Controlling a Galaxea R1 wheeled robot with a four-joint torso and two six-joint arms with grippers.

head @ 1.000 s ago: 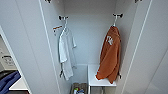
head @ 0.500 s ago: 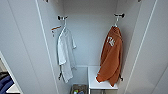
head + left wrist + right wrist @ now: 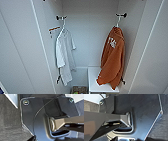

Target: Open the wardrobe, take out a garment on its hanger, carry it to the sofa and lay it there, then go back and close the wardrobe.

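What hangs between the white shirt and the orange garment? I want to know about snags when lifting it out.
Nothing: in the head view, bare wardrobe back wall separates the white shirt from the garment.

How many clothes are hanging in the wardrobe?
2: a white shirt hangs on the left, and an orange top hangs on the right above a white shelf. None seem hidden.

Wardrobe [image 3: 90, 37], head view: both doors stand open, one at each side of the interior. Inside left: shirt [image 3: 64, 56] on a hanger, hung from a hook [image 3: 60, 17] high on the left wall. Inside right: garment [image 3: 112, 58] on its hanger [image 3: 117, 22], hung from a hook [image 3: 121, 15] high on the right wall. Low shelf [image 3: 96, 80] below the garment, whose lower edge overlaps the shelf's right part. Small basket [image 3: 79, 90] on the wardrobe floor, left of the shelf, below the shirt.
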